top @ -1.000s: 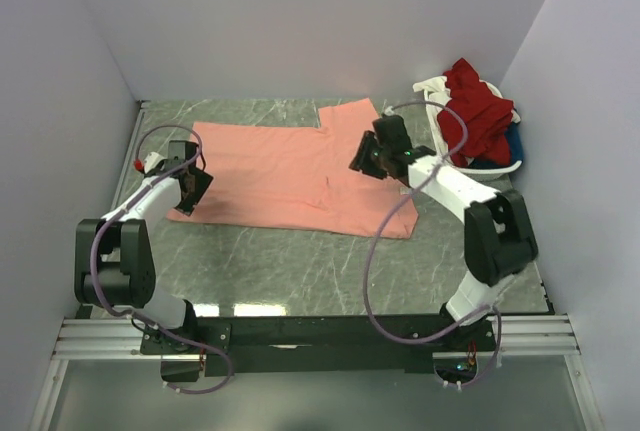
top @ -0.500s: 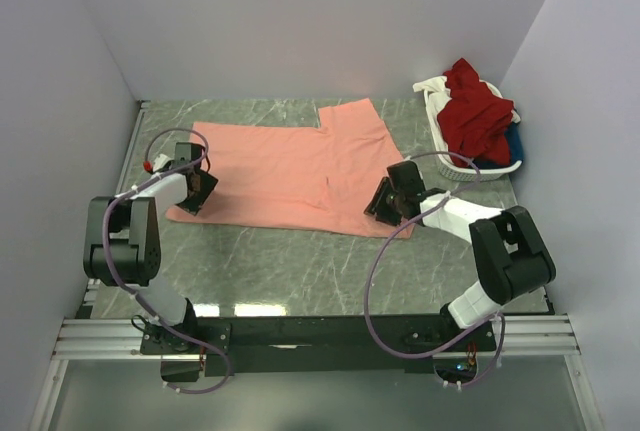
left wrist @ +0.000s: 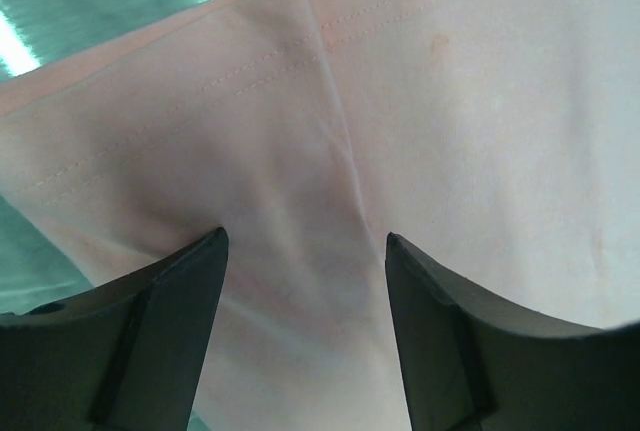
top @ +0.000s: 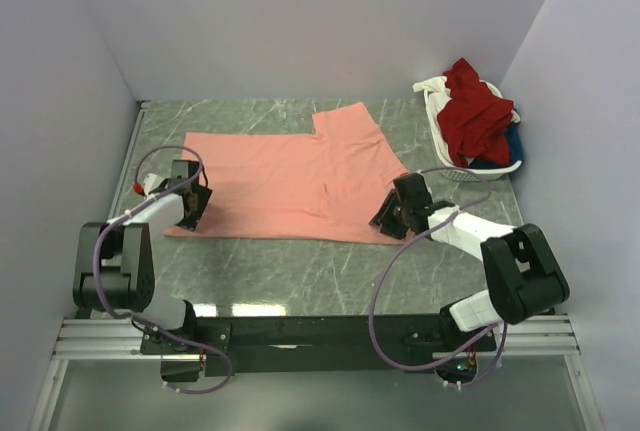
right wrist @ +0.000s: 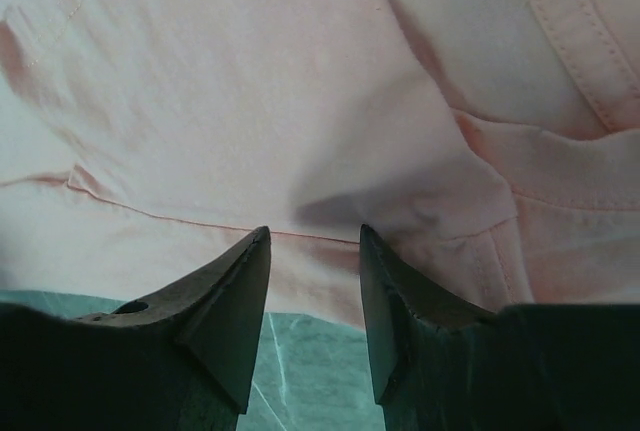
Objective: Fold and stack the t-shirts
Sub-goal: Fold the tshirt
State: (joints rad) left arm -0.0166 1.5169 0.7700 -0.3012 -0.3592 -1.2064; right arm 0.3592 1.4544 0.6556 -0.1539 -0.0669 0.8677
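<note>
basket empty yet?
No. The basket holds a heap of dark red cloth above its rim, with blue cloth and white cloth at its edges.

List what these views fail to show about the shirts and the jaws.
1. Top view: the dark red t-shirt covers most of the blue t-shirt in the basket; how many lie beneath is hidden.
2. Top view: the right gripper hides the near right corner of the salmon-pink t-shirt.
3. Left wrist view: whether the left gripper, jaws apart, touches the cloth; its own fingers hide the contact.
</note>
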